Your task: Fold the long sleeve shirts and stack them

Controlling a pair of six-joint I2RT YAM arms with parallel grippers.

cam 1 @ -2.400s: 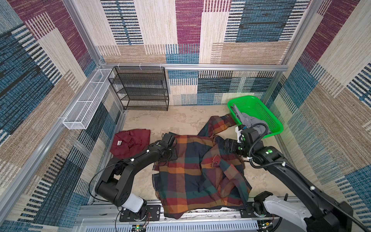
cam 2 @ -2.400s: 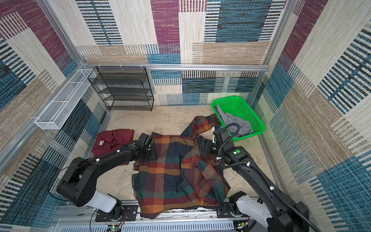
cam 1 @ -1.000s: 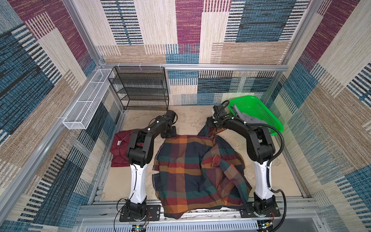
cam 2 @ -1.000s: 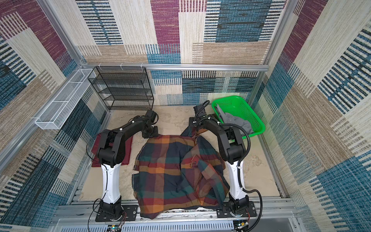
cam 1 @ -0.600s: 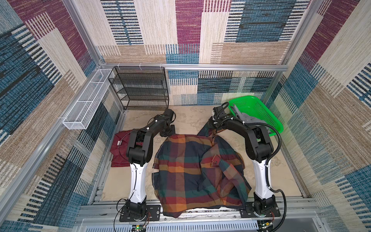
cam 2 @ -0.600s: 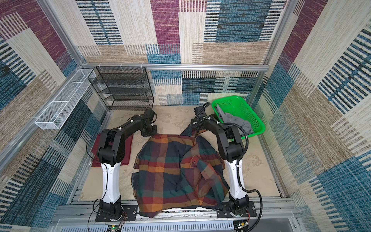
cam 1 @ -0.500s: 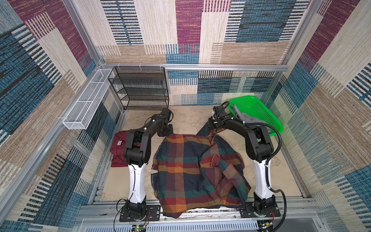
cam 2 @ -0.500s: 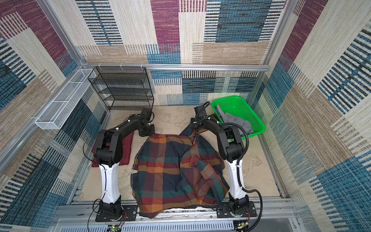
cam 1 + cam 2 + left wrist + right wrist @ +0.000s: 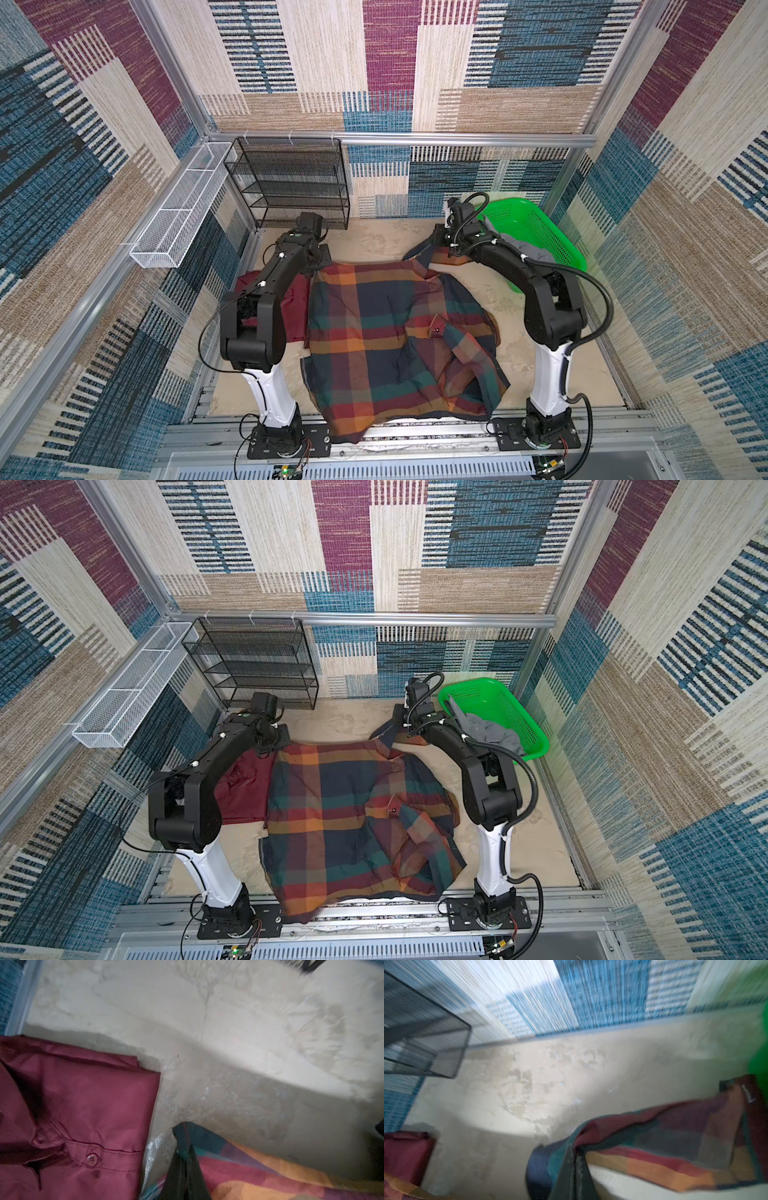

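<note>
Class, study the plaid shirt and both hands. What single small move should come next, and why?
Probably draw both held parts slightly farther toward the back wall. The left hand pinches a far corner and the right hand a sleeve of the plaid shirt, yet its near hem hangs over the front rail, so the shirt is not fully on the table for folding.

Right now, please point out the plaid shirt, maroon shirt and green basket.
plaid shirt (image 9: 365, 332): in a top view, its broad middle.
maroon shirt (image 9: 99, 1126): left wrist view, front panel near the button.
green basket (image 9: 498, 700): in a top view, bare mesh inside.
</note>
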